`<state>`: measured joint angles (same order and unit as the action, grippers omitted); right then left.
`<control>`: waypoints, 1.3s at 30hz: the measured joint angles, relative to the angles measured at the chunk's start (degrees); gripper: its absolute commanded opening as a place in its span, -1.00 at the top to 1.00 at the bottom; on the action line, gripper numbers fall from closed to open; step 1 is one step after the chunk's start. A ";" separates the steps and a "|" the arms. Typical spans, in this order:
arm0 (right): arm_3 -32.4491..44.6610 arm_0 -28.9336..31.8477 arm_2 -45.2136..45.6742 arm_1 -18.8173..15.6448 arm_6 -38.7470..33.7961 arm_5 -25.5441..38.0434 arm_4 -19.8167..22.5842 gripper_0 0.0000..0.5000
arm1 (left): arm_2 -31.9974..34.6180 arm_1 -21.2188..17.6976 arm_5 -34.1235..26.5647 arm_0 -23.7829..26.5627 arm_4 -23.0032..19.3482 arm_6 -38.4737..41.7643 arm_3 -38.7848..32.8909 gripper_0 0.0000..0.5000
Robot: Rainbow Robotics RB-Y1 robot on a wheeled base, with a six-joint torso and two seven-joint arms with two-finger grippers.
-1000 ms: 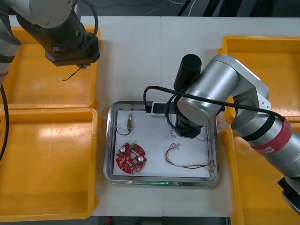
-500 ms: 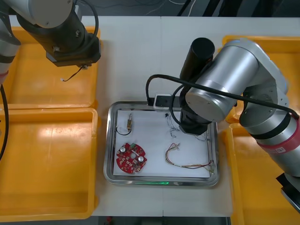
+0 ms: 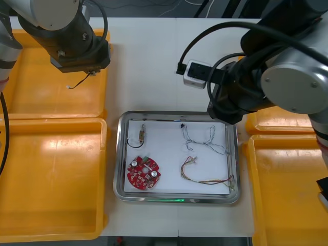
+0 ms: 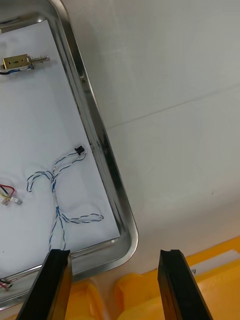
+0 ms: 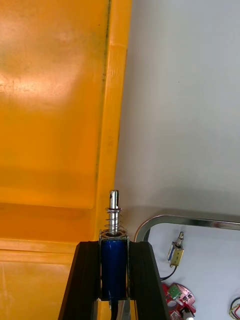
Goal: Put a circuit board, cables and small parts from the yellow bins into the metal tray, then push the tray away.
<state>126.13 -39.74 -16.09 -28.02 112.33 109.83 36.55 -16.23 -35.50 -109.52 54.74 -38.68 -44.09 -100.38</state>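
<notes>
The metal tray (image 3: pixel 119 154), white inside, holds a red circuit board (image 3: pixel 143 173), a small metal part (image 3: pixel 141 132), a red and yellow cable (image 3: pixel 205 175) and a twisted blue and white cable (image 3: pixel 202 139). My right gripper (image 4: pixel 117 285) is open and holds nothing; it hangs above the tray's far right corner (image 4: pixel 112 190), beside the blue and white cable (image 4: pixel 57 200). My left gripper (image 5: pixel 114 255) is shut on a blue-bodied small metal part (image 5: pixel 114 240) with a spring pin, over the far left bin's rim (image 5: pixel 107 165). That part's thin wire (image 3: pixel 79 82) dangles under the left arm.
Two yellow bins (image 3: pixel 51 179) stand left of the tray and two (image 3: pixel 287 195) on the right. The bulky right arm (image 3: pixel 277 77) reaches over the table between the tray and the far right bin. Bare table lies beyond the tray's far edge.
My right gripper has risen off the tray and drawn back toward the far right, leaving the blue and white cable lying in the tray. The left arm has stayed put.
</notes>
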 measured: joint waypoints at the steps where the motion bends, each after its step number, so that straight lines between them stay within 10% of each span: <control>1: 0.33 0.20 1.04 -0.94 -1.70 0.00 1.50 -1.00 | 0.00 0.01 0.00 0.00 0.00 0.00 0.00 1.00; 18: 1.93 12.37 25.53 -13.61 -18.50 0.02 15.39 -1.00 | 0.76 4.81 -0.04 -0.04 1.20 0.00 -0.07 1.00; 39: 1.41 28.09 41.79 -16.28 -23.35 0.02 13.39 -1.00 | -8.88 8.22 1.83 -5.09 4.89 0.15 -5.42 1.00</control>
<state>127.53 -11.64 25.70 -44.30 88.98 109.84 49.94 -25.11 -27.28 -107.69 49.65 -33.79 -43.94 -105.80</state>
